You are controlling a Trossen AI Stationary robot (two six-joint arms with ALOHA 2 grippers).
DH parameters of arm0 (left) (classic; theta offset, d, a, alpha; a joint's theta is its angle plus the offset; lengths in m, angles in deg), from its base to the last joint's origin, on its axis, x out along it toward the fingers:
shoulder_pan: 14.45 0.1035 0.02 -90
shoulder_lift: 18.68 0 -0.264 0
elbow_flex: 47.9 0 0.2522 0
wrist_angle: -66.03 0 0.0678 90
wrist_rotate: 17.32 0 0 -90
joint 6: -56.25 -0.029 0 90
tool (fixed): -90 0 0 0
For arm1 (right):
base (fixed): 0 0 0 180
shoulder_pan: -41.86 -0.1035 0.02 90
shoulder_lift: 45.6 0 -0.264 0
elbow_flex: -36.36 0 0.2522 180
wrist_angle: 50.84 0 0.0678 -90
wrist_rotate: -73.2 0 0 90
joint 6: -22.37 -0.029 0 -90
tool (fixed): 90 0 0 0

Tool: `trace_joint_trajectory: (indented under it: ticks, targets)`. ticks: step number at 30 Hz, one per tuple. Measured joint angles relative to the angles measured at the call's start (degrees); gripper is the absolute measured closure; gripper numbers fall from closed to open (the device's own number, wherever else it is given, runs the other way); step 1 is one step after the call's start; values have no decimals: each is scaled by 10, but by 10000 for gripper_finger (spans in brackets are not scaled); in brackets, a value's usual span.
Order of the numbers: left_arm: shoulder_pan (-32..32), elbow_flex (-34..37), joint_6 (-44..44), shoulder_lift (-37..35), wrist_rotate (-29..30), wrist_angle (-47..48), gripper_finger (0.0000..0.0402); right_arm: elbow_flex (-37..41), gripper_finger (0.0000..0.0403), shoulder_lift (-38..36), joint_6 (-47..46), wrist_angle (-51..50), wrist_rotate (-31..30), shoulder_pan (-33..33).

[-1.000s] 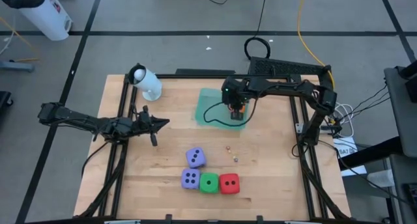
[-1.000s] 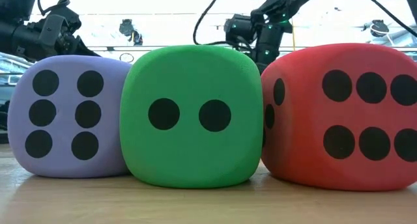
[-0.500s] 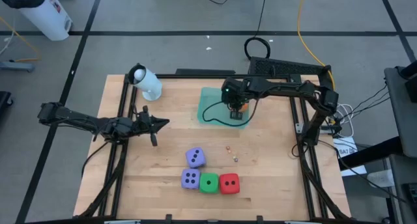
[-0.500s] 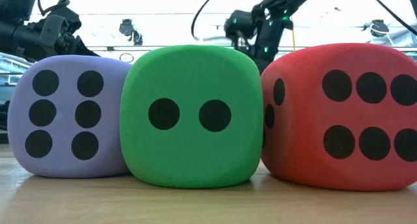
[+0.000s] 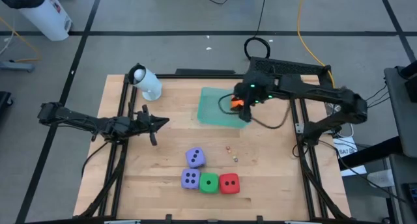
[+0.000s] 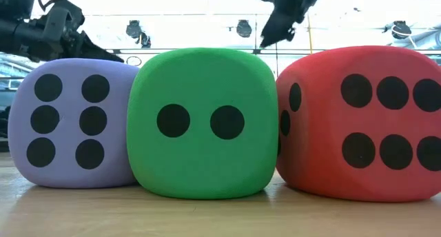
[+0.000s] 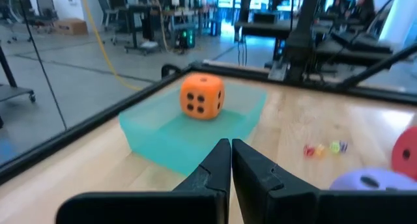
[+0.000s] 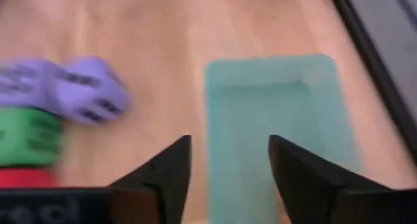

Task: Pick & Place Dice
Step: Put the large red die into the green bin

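The orange die (image 7: 202, 98) sits in the teal tray (image 5: 213, 109) at the far middle of the table (image 5: 273, 178), on the tray's right part. The right gripper (image 8: 229, 160) hovers above the tray with fingers spread and nothing between them. The left gripper (image 7: 231, 164) rests at the table's left side, fingers pressed together, empty. Near the front edge, a purple die (image 5: 189, 180), the green die (image 5: 208, 183) and the red die (image 5: 229, 183) form a touching row; a second purple die (image 5: 195, 157) sits just behind it
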Motion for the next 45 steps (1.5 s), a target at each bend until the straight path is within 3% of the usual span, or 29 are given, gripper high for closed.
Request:
trace_joint_trajectory:
  ticks: [6,13,17,26,28,31,33,36,45]
  targets:
    - [0,-23,-17,0,0,10,390,56,131,-77,-80,-2,-1,-71]
    - [0,-115,0,1,-4,124,385,83,128,-97,-139,-3,-201,-246]
    - [0,-123,-1,1,6,116,383,83,144,-64,-185,-6,-257,-339]
    - [0,-123,-14,1,11,101,382,73,182,45,-314,26,-247,-417]
    - [0,-123,-16,1,11,91,382,59,197,68,-338,22,-215,-418]
    - [0,-123,-17,1,11,89,382,47,210,103,-321,39,-112,-418]
    - [0,-123,-19,1,11,89,382,45,207,129,-321,54,-86,-419]
    - [0,-123,-18,1,11,89,382,32,177,153,-322,54,-50,-409]
    - [0,-122,-15,1,11,115,382,25,25,160,-309,75,-46,-405]
